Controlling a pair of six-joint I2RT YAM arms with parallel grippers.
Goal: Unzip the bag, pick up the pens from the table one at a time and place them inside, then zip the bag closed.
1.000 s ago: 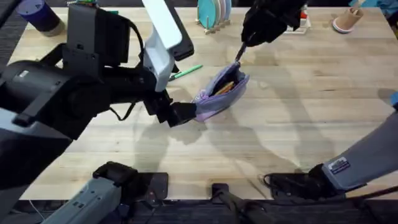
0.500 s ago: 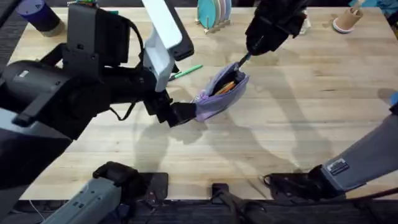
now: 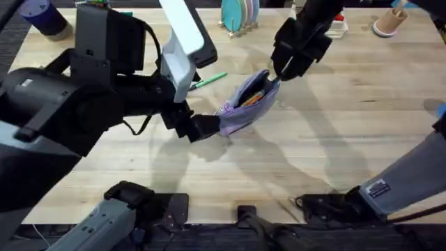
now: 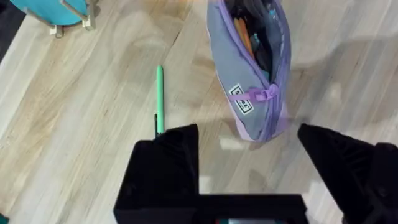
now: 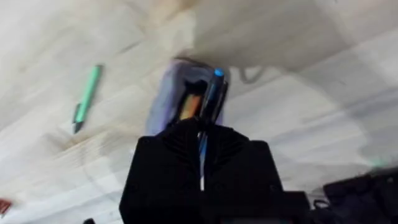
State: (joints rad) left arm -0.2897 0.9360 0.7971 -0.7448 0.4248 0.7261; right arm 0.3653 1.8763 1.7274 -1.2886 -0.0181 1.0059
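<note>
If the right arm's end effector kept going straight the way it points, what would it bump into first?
Most likely the open mouth of the purple bag. The right end effector holds a dark pen aimed into it, so the pen's tip would arrive first, though depth is hard to judge.

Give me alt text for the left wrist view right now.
The unzipped lavender bag lies on the wooden table, open along its top with items showing inside. The left pincer sits open around its near end. A green pen lies on the table beside it, apart from the bag.
</note>
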